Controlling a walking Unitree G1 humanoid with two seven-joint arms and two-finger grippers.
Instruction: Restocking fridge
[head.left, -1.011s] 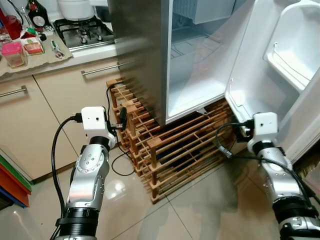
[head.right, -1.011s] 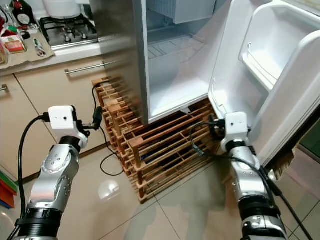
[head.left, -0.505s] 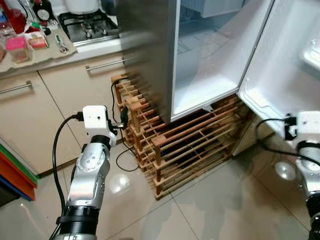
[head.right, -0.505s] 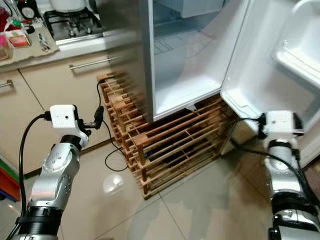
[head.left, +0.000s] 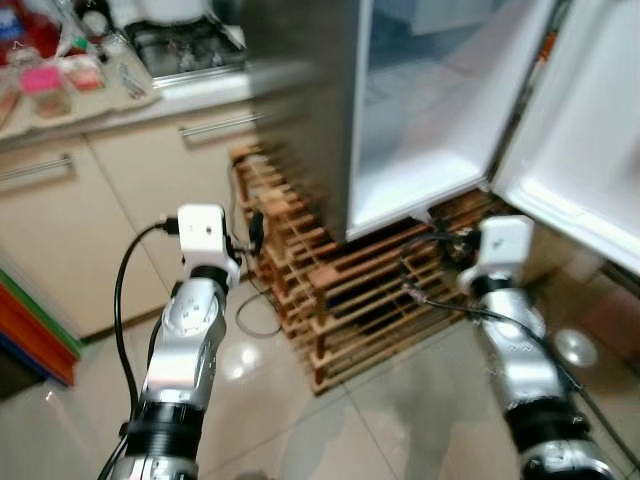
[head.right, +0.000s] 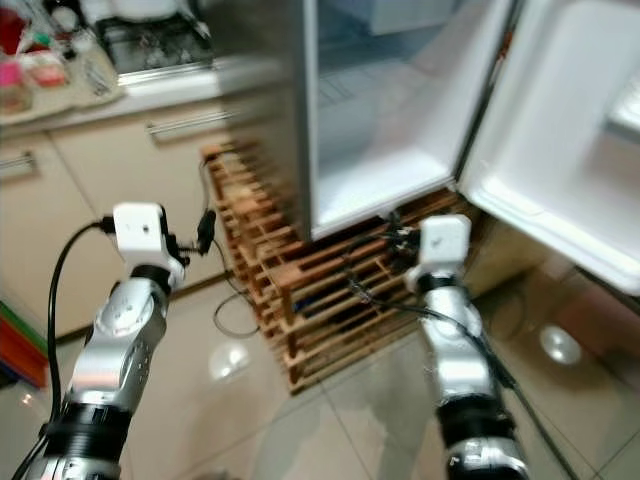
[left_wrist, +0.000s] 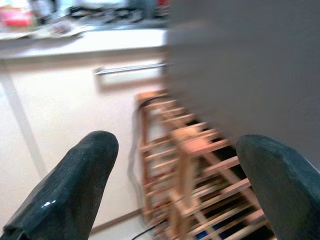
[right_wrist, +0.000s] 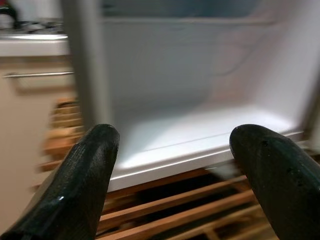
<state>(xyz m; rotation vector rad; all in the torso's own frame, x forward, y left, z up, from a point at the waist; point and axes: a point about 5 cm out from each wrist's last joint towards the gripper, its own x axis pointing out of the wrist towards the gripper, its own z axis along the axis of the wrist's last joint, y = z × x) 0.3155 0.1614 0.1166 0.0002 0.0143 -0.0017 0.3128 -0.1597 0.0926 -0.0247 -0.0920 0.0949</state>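
you've got the fridge (head.left: 420, 110) door (head.left: 585, 150) open (bare inside), but left gripper (left_wrist: 175, 185) and right gripper (right_wrist: 172, 172) gape empty, so restocking hasn't started.

White-lined fridge (head.left: 420, 150), brown slatted wooden rack (head.left: 370, 290), beige cabinets (head.left: 80, 230).

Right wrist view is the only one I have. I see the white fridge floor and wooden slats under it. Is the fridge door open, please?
Observer: Yes, the door is swung wide open, on the robot's right.
Operator: What are the wooden slats?
Observer: A wooden rack on the floor, under the fridge.
Operator: Is the left gripper holding something?
Observer: No. The left gripper is open and empty, aimed at the rack beside the cabinet.
Operator: And mine?
Observer: The right gripper is open too, before the fridge's bottom edge.
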